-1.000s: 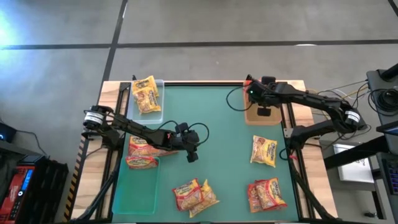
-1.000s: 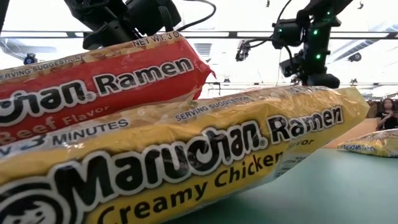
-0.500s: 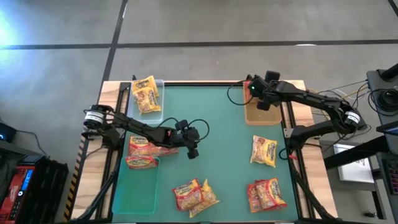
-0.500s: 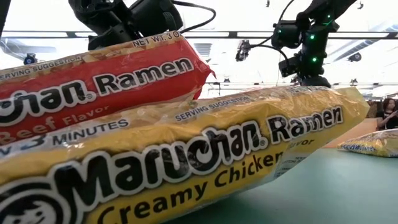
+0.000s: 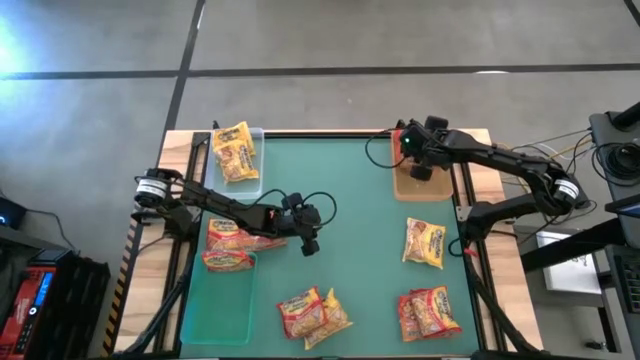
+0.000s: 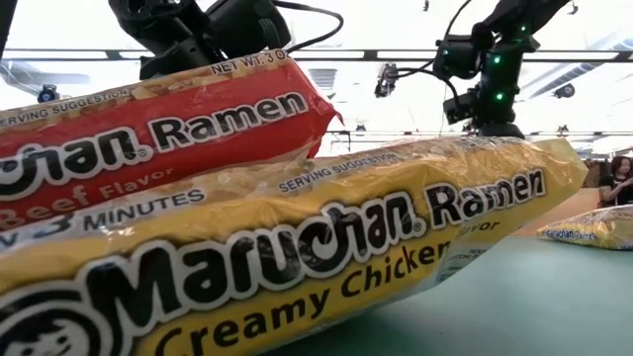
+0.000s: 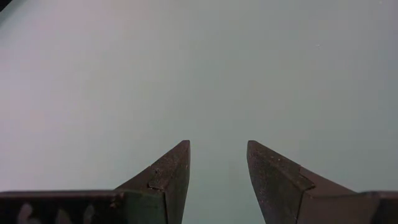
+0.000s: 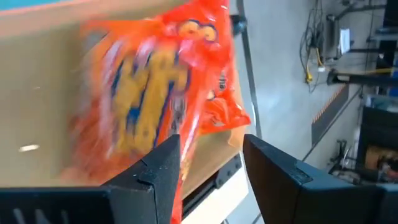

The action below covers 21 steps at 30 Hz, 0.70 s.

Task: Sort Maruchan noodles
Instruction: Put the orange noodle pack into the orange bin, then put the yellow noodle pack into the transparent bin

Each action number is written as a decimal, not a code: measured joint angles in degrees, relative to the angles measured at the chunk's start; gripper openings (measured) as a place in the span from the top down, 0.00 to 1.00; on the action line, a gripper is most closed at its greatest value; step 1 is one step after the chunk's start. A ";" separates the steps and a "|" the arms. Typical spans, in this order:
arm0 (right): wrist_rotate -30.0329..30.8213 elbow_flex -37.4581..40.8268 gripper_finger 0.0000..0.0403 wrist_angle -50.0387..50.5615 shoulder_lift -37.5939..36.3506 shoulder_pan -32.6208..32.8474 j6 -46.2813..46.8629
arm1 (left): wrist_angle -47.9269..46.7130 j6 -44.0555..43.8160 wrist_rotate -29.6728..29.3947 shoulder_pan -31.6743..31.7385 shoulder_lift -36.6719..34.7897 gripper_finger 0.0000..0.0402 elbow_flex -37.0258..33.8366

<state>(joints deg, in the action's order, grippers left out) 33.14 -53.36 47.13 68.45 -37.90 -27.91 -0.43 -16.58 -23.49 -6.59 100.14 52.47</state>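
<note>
My right gripper [image 8: 210, 146] [image 5: 420, 172] is open above the tan tray [image 5: 432, 188] at the far right. Just past its fingers, over the tray floor [image 8: 37, 106], a red-orange noodle packet [image 8: 155, 74] shows blurred. My left gripper [image 7: 217, 149] [image 5: 309, 246] is open and empty, low over the bare green mat near the middle. Other packets lie flat: yellow ones in the clear tray [image 5: 236, 152], red ones in the green tray [image 5: 230, 242], and more on the mat [image 5: 312, 312] [image 5: 424, 243] [image 5: 428, 311]. My right gripper is open from above, slanting down over the red-orange packet. The packet's edge [image 8: 186, 134] shows right beside one finger [image 8: 163, 163]. It is blurred there, so I cannot tell whether the finger touches it.
The red and yellow packets near the front edge fill the low view [image 6: 247, 247]. The green tray [image 5: 215, 300] reaches along the mat's left side to the near edge. The mat's middle and far part are bare. Cables hang by both wrists. A person shows beyond the table [image 6: 615, 178].
My right gripper has rolled a little and shifted slightly over the tan tray. My left gripper has kept still.
</note>
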 joint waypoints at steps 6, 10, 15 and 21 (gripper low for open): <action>17.11 0.13 0.59 -1.41 0.13 -0.74 1.40 | -0.01 0.00 0.00 0.04 0.00 0.65 0.00; 18.05 -0.46 0.62 1.15 -0.32 -0.72 7.93 | -0.04 0.15 0.00 0.04 0.00 0.65 0.00; -6.24 -2.71 0.66 7.08 -0.38 -0.82 23.65 | -0.06 0.17 0.00 0.04 0.00 0.65 0.00; -27.48 -3.35 0.69 11.69 -0.42 1.03 35.08 | -0.08 0.08 0.00 0.04 0.00 0.65 0.00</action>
<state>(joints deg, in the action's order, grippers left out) 5.65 -56.71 58.82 68.03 -36.88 7.18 -0.51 -16.50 -23.49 -6.55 100.14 52.47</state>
